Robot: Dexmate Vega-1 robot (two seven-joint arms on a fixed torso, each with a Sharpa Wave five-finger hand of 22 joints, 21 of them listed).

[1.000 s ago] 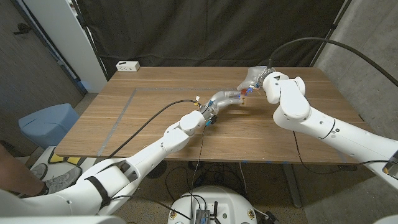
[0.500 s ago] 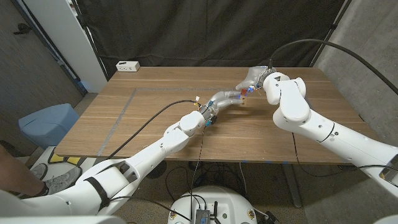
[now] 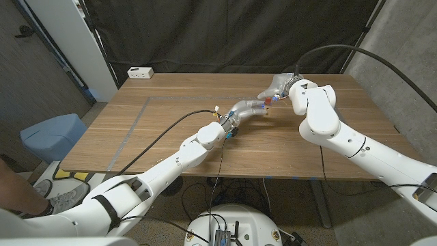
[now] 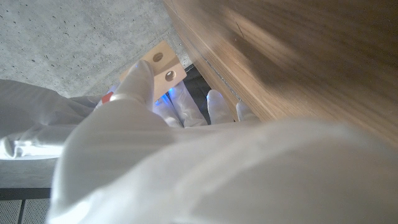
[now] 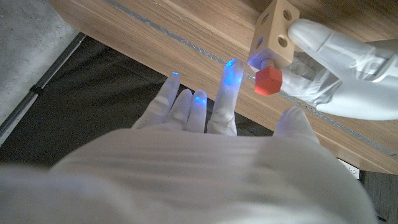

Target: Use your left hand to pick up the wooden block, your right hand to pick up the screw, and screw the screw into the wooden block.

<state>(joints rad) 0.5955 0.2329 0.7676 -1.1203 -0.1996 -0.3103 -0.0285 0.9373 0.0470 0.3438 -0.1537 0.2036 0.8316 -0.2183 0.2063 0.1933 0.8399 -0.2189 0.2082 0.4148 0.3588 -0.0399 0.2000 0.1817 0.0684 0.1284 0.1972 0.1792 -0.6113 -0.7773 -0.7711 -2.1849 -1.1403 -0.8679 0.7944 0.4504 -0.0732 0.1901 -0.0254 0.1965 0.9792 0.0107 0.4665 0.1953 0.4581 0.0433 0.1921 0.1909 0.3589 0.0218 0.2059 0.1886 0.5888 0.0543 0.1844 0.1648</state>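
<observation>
Over the far middle of a wooden table (image 3: 171,130), the robot's left hand (image 3: 247,108) holds a small wooden block (image 5: 274,35) clear of the surface, fingers clamped around it; holes show on the block's faces. A red-headed screw (image 5: 268,80) stands in one face of the block, its short shank entering the wood and its head pointing toward the right hand (image 3: 274,87). In the right wrist view that hand's fingers are spread apart around the screw head, their tips lit blue and none plainly touching it; it holds nothing. In the head view the two hands meet just beside each other, the right hand at about 1 o'clock from the left. A white box (image 3: 140,72) sits at the table's far left corner, about 10 o'clock from the hands and well apart from them.
</observation>
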